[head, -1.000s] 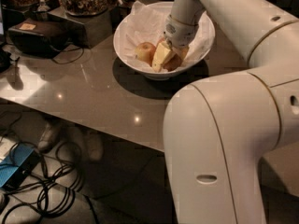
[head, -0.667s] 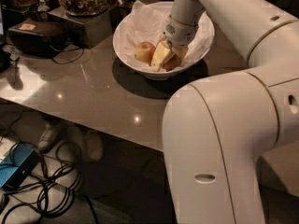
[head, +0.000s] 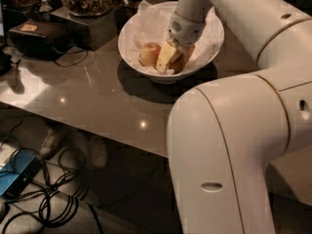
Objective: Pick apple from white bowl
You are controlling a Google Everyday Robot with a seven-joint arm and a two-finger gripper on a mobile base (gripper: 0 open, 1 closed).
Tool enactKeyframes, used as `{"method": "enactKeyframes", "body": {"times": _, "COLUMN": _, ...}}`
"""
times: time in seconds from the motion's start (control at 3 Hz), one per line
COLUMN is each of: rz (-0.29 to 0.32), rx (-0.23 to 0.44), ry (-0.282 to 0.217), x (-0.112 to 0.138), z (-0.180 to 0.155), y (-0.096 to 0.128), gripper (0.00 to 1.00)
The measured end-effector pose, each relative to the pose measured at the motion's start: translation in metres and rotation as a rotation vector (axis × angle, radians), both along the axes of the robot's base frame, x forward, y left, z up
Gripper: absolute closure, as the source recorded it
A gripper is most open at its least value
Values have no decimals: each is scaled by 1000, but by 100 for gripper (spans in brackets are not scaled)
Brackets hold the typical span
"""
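Note:
The white bowl (head: 209,57), lined with crumpled white paper, stands at the back of the grey table. My gripper (head: 173,62) reaches down into the bowl from above. The apple (head: 182,62), golden with an orange-red blush, lies at the bottom of the bowl right at the gripper's tip and is partly hidden by it. A paler yellow apple (head: 149,54) lies just left of the gripper, apart from it.
A black box (head: 39,37) with a cable and a dark stand holding a container of snacks (head: 90,4) are at the table's back left. My white arm (head: 234,145) fills the right foreground. Cables and a blue device (head: 17,177) lie on the floor.
Almost nothing has moved. The gripper stays down in the bowl at the apple, and both apples lie where they were.

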State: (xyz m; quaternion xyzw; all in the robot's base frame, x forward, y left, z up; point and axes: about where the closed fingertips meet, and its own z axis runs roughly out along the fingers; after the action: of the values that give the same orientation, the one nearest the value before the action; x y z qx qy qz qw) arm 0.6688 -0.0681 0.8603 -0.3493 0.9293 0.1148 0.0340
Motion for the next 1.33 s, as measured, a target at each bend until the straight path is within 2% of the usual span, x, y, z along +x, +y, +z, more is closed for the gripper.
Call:
{"method": "enactKeyframes", "body": {"times": 0.67, "rz": 42, "rx": -12, "ry": 2, "x": 6, "z": 2, "y": 12, "gripper": 100}}
{"method": "enactKeyframes", "body": {"times": 1.0, "rz": 76, "rx": 4, "ry": -6, "x": 4, "z": 8, "y": 17, "gripper": 100}}
{"method": "enactKeyframes", "body": {"times": 1.33, "rz": 112, "rx": 31, "ry": -34, "x": -2, "z": 24, "y": 17, "gripper": 100}}
